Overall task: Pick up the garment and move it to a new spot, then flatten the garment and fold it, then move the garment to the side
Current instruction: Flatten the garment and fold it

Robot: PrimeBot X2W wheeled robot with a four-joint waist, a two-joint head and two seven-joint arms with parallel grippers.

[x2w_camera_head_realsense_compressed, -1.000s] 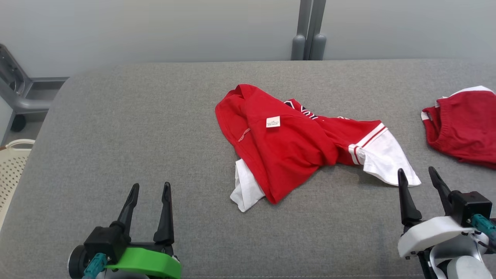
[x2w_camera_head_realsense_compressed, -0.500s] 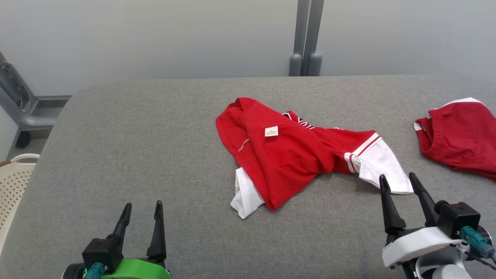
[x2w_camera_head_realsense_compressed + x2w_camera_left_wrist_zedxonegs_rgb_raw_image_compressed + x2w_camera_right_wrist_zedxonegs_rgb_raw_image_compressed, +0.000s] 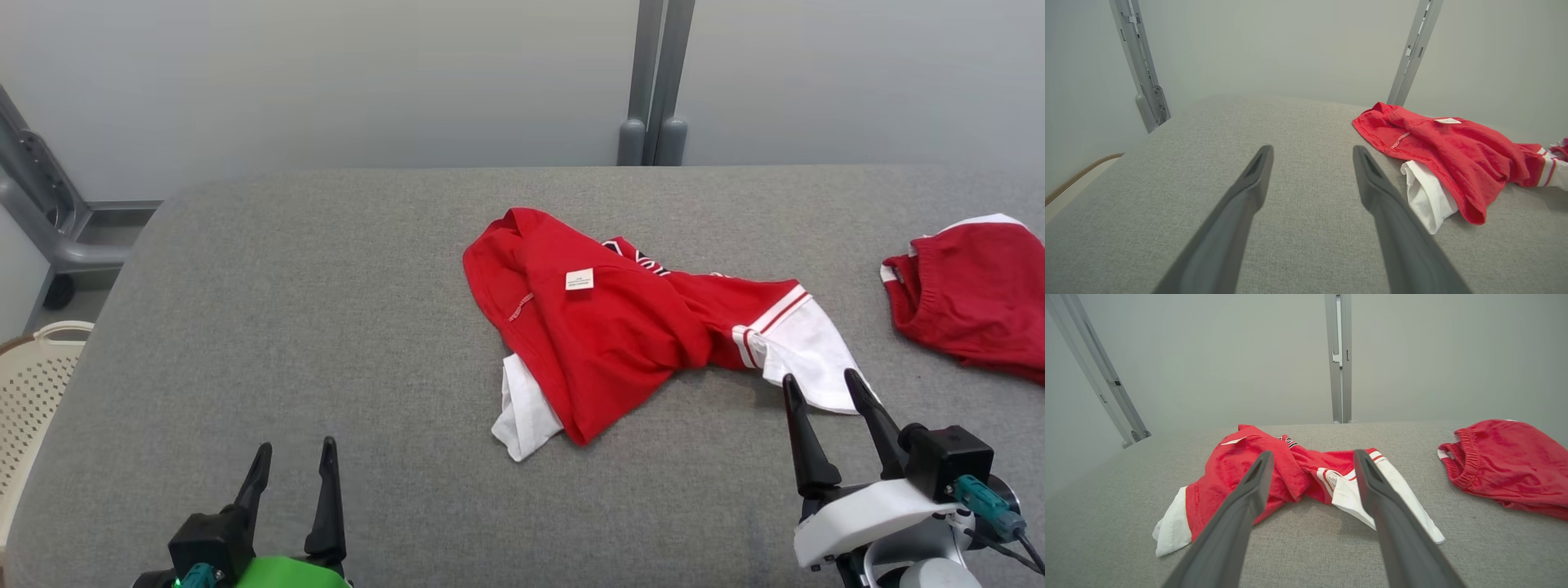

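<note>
Head view is showing the crumpled red garment with white sleeves (image 3: 604,327) lying bunched up around the middle of the grey fabric-covered table (image 3: 286,327), with its little label facing up, so I'm guessing it's inside out. Both grippers are gaping wide and holding nothing. The left gripper (image 3: 295,445) is sitting well apart from the cloth near the front edge, and the right gripper (image 3: 819,377) is hovering just beside the white sleeve with red stripes (image 3: 804,359).

Stuff I'm worrying about: if the right one is only pinching that sleeve tip, the rest is probably going to be dragging along in a twisted lump, making the flattening harder. Going in too deep, it's risking snagging the table's fabric cover too. Also, a second red garment (image 3: 971,294) is lying near the right edge, close enough that a wide reach could be catching the wrong piece.
</note>
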